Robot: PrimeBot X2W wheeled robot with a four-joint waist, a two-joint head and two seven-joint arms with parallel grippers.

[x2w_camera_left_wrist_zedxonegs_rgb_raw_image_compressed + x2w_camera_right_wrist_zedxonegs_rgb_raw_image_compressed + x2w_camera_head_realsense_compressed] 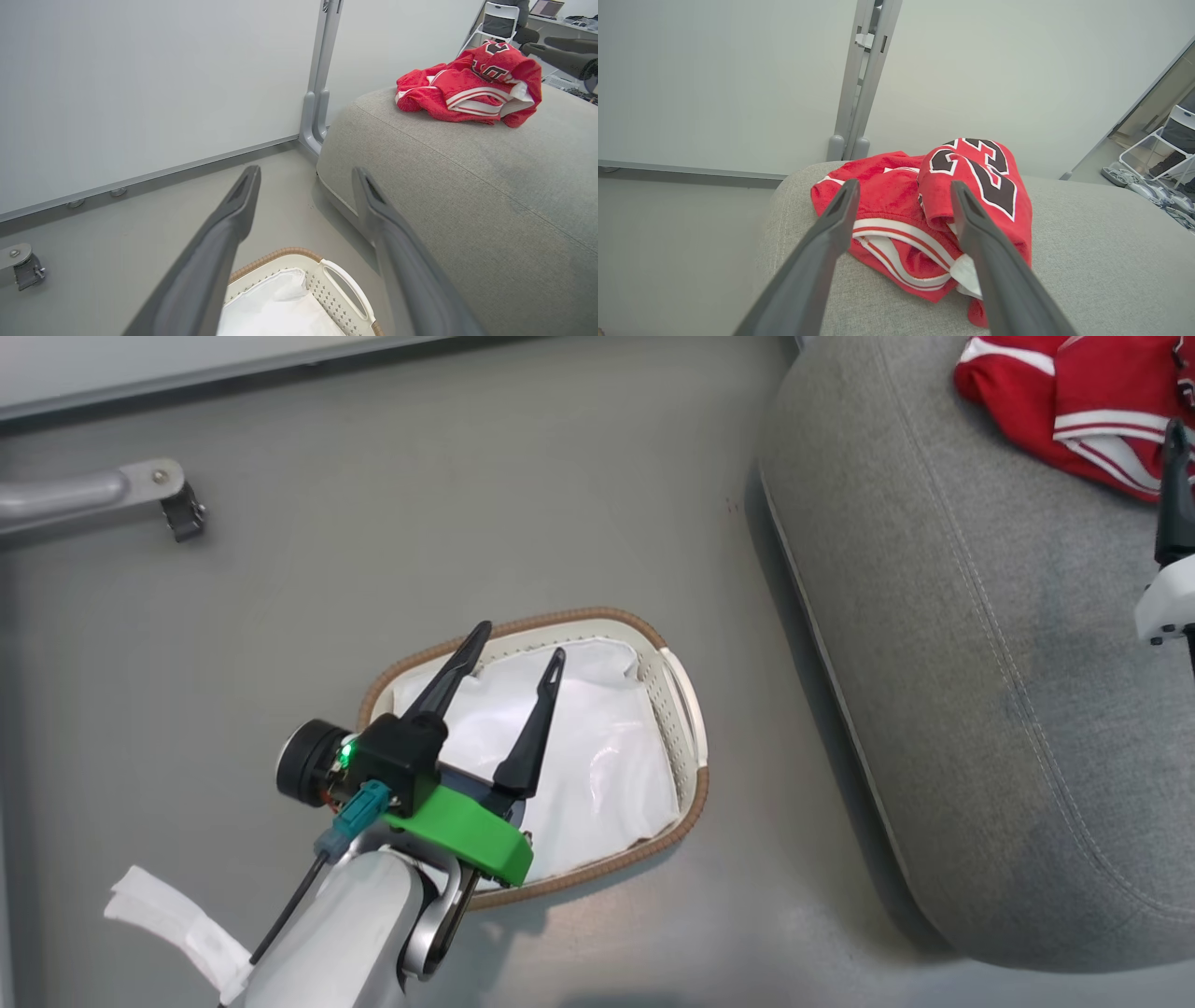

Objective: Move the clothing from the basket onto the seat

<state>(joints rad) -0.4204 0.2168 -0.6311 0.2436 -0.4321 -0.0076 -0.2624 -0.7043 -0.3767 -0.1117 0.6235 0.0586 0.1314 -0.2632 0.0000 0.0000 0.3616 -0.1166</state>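
Head camera looks steeply down on basket (665,705) and seat (934,616); both wrist cameras share the clothing (896,200), the right one closest.

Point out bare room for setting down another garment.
Free: the large grey woven sofa cushion from its floor-side edge up to the crumpled red jersey and shorts; the grey floor beyond the cream perforated basket. Crowded: that far corner under the pile.

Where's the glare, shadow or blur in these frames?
Head view: the liner in the basket is nearly blown out, with shiny patches; the seat throws a soft shadow on the floor. Left wrist view: the fingers loom large and soft-edged, while the clothing is sharp. Right wrist view: flat, even light; numerals crisp.
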